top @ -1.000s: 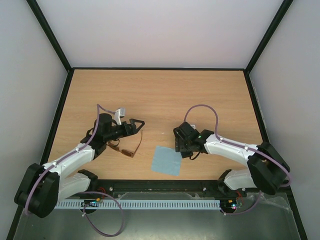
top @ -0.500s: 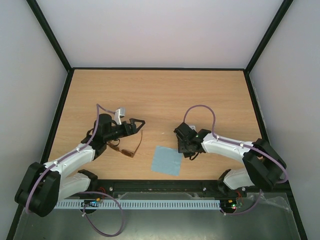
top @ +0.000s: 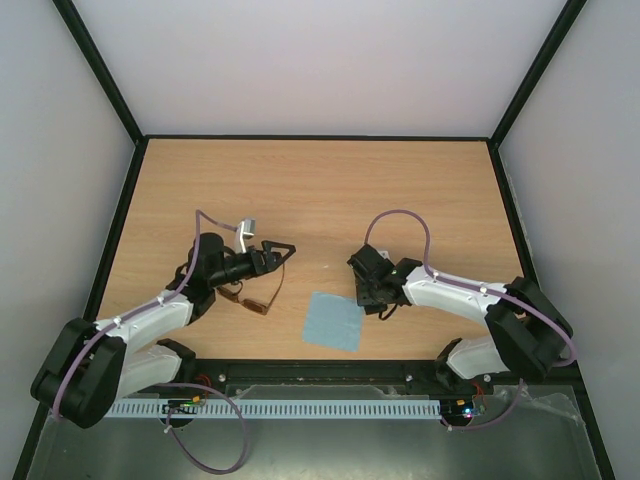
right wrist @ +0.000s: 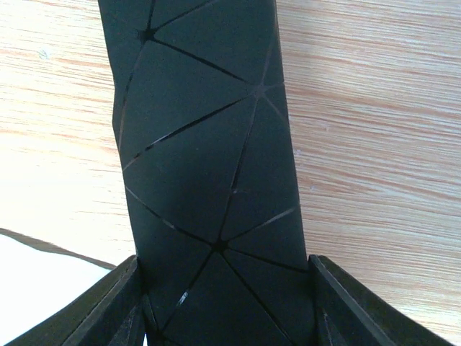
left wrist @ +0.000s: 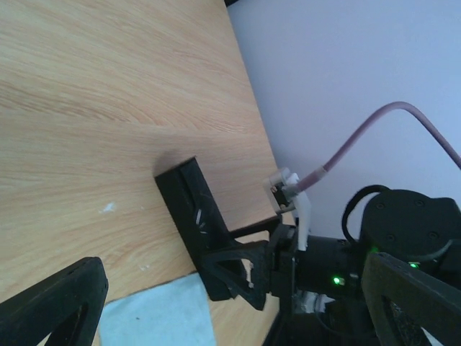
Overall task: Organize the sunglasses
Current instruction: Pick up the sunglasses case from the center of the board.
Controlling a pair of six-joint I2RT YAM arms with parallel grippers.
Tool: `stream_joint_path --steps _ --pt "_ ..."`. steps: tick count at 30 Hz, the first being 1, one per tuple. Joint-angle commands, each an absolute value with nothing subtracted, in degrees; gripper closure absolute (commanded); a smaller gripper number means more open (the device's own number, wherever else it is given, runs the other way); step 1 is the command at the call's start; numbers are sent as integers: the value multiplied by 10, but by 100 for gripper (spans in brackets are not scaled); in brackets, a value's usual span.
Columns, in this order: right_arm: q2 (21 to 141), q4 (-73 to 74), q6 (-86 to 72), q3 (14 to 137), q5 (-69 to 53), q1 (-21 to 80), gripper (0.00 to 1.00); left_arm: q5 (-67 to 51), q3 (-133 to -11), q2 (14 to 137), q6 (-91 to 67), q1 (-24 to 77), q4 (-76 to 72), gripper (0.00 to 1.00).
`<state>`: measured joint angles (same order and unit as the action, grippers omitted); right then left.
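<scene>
**A:** Where do we find the sunglasses (top: 258, 304)?

**B:** We see them lying on the table (top: 330, 190), in its left half and closer to the near edge than the far one. One slim temple arm points toward the far edge.

**A:** And the left end effector (top: 283, 254)?

**B:** We see it released, jaws spread wide and holding nothing. It hangs just beyond the sunglasses, over the tip of that temple arm. We cannot tell whether it touches them.

**A:** What about the right end effector (right wrist: 225, 263)?

**B:** We see its fingers pressed against both long sides of the black case (right wrist: 209, 130), so it is grasping the case. The case sits low on the table, right of the middle.

**A:** Anything near it?

**B:** We see a light blue cloth (top: 333, 320) flat by the near edge, just beside the case.
</scene>
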<state>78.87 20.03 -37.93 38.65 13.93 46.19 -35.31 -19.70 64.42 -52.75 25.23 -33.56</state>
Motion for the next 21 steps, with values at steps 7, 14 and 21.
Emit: stream_joint_path --steps 7,14,21 --pt "668 198 -348 424 54 431 46 -443 -162 658 -646 283 -553 1" --pt "529 102 -369 398 -129 385 46 -415 -157 618 -693 352 -649 0" --pt "487 -56 -453 354 -311 373 45 -351 -131 524 -688 394 -642 0"
